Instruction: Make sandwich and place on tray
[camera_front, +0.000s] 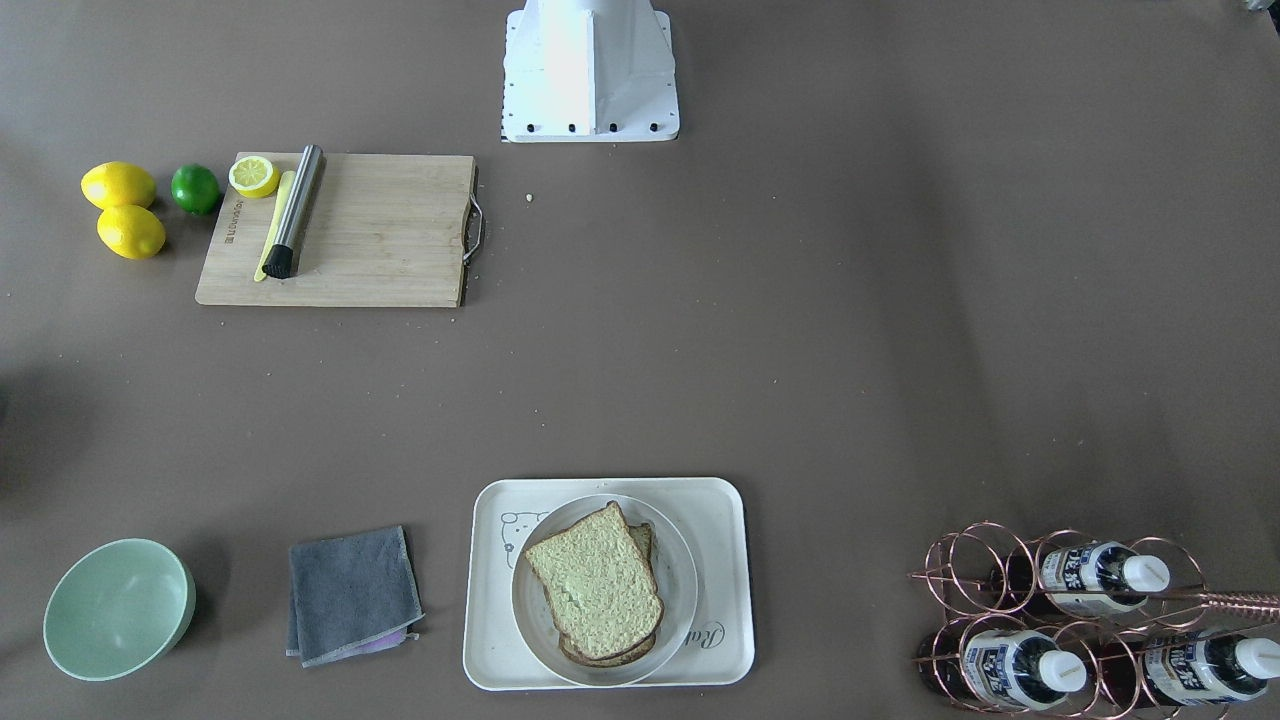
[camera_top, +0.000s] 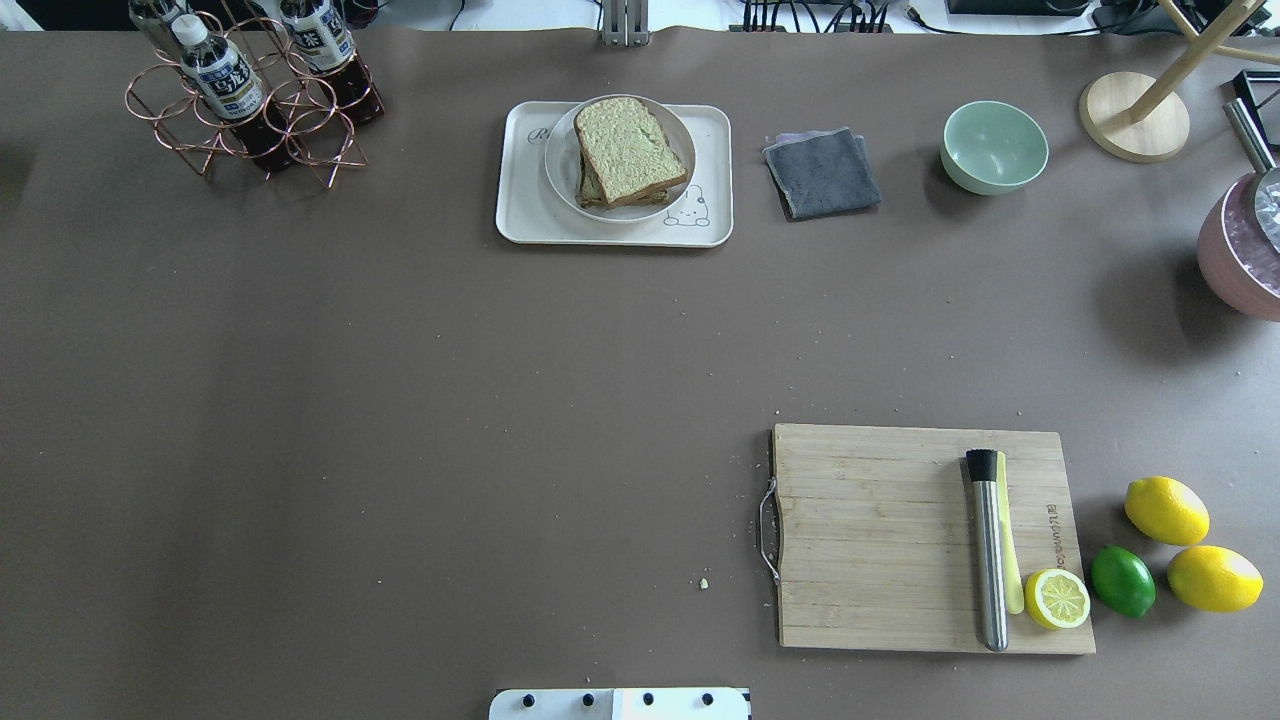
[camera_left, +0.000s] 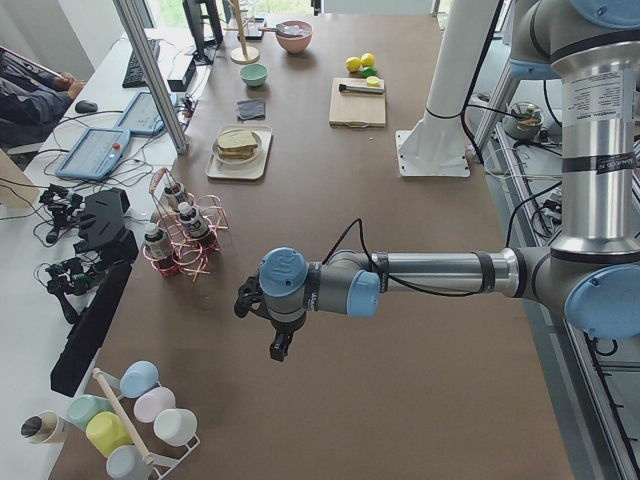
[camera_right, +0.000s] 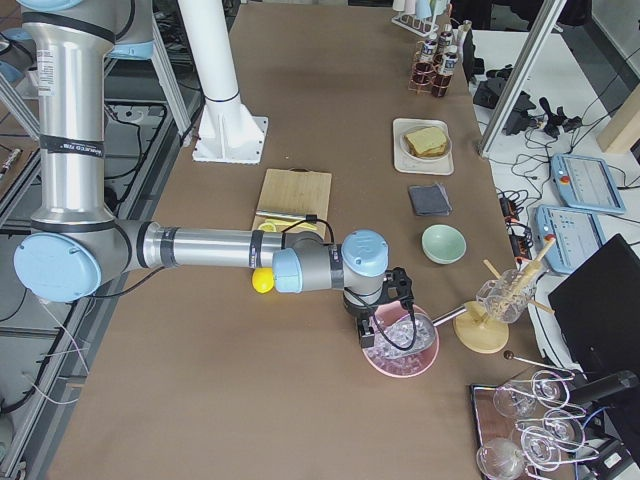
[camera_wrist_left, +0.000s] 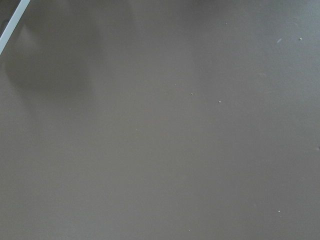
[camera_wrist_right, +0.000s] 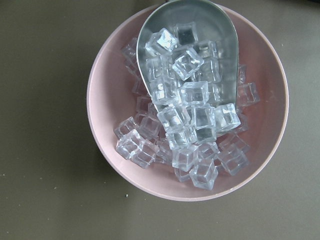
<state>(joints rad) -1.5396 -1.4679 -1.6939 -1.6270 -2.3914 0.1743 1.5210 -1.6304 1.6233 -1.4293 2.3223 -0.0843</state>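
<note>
cream-white tray (camera_front: 722, 560) lies at the table's (camera_front: 800, 350) far edge from the robot, about midway along. a round white plate (camera_front: 678, 585) sits on it, and the sandwich (camera_front: 597, 585) rests on the plate: two bread slices stacked, the top one skewed a little over the lower. the filling cannot be made out.

toward the robot's right of the tray lie a folded grey cloth (camera_front: 352, 594) and then a green bowl (camera_front: 118, 608), each apart from the next. toward the robot's left stands a copper wire rack (camera_front: 1000, 600) holding bottles.

a wooden board (camera_front: 390, 235) lies near the robot's base on its right side. a steel rod (camera_front: 295, 210) lies on the board with a half lemon (camera_front: 254, 176) just beside one end. two lemons (camera_front: 118, 186) and a lime (camera_front: 195, 188) sit on the table just past the board.

the left gripper (camera_left: 270, 325) hangs over bare table well beyond the rack; its wrist view shows only brown surface. i cannot tell whether its claw is wide or narrow.

the right gripper (camera_right: 385, 315) hangs above a pink bowl (camera_wrist_right: 100, 100) at the table's other end. the bowl holds ice (camera_wrist_right: 185, 120) and a metal scoop (camera_wrist_right: 220, 30). its claw state cannot be told either.
</note>
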